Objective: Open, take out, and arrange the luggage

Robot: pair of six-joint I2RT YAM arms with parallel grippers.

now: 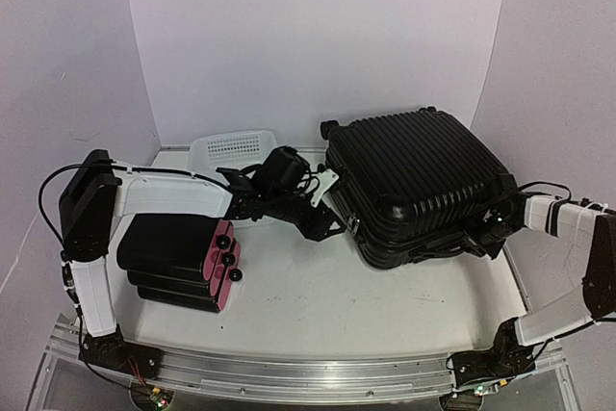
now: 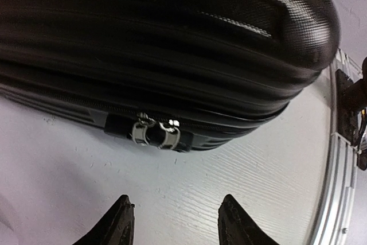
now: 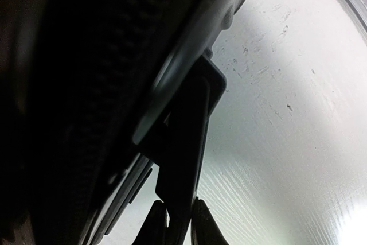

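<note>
The luggage (image 1: 419,185), a large black ribbed hard-shell suitcase, lies on the white table at the centre right. My left gripper (image 1: 334,221) is open and empty at its left side. In the left wrist view the gripper (image 2: 176,199) hovers over bare table, a short way from two silver zipper pulls (image 2: 155,133) on the luggage's (image 2: 172,38) seam. My right gripper (image 1: 499,220) is at the luggage's right edge. In the right wrist view the gripper (image 3: 179,217) is shut on the luggage's black carry handle.
A smaller smooth black case (image 1: 178,257) with a pink side and black knobs lies at the front left under the left arm. A white perforated basket (image 1: 231,149) stands at the back, left of the luggage. White walls enclose the table; a metal rail (image 1: 289,372) runs along the near edge.
</note>
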